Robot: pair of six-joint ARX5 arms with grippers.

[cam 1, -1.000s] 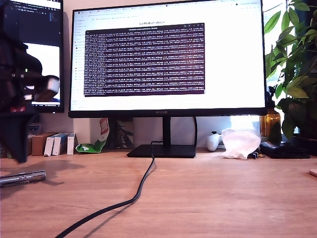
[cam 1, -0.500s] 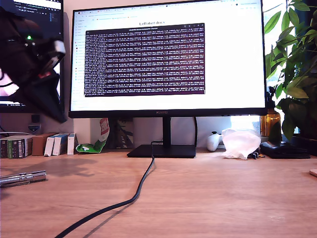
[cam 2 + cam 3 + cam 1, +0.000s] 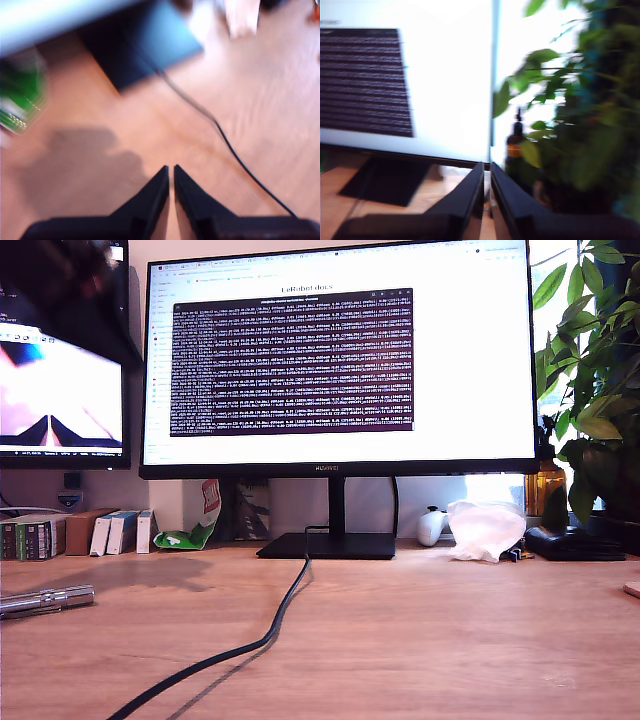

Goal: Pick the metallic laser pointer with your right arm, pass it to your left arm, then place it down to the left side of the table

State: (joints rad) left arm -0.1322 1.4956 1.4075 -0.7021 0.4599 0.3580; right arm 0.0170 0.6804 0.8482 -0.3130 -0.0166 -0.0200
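Note:
The metallic laser pointer (image 3: 45, 600) lies flat on the table (image 3: 450, 640) at the exterior view's left edge, with nothing touching it. It does not show in either wrist view. My first gripper (image 3: 170, 171) hangs shut and empty high above the table (image 3: 115, 120), looking down at a black cable (image 3: 225, 145). My second gripper (image 3: 487, 167) is shut and empty, raised and facing the monitor (image 3: 420, 75) and a plant (image 3: 590, 100). A dark blurred piece of an arm (image 3: 70, 270) shows in the exterior view's top left corner.
A large monitor (image 3: 335, 360) on a black base (image 3: 328, 545) stands at the back, its black cable (image 3: 270, 635) trailing forward across the desk. Small boxes (image 3: 100, 530) sit at the exterior view's back left. A crumpled white bag (image 3: 485, 527) and a plant (image 3: 600, 390) are at its right.
The dark arm at the exterior view's left has risen away from the laser pointer and nearly left the picture at the top. The laser pointer has stayed put.

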